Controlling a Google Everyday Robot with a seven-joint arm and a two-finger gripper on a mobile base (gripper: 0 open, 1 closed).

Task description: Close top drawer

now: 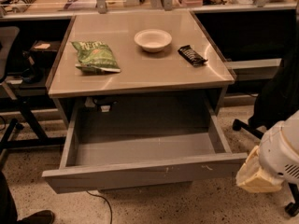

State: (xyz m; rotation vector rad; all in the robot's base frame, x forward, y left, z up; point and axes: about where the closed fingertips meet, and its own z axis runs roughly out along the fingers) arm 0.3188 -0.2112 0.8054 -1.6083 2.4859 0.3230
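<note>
The top drawer (140, 174) is pulled fully out from under the tan table top (140, 73). Its grey front has small white scuff marks toward the right, and the grey box inside (145, 146) holds nothing. My gripper (254, 175) is at the lower right, a pale yellowish end below the white rounded arm housing (282, 150). It sits just right of the drawer front's right end, at about the same height. I cannot tell whether it touches the front.
A green chip bag (96, 56), a white bowl (153, 39) and a black snack bar (192, 55) lie on the table top. A dark chair base (247, 125) stands at right, a black stand (18, 125) at left. A cable (105, 206) runs on the floor.
</note>
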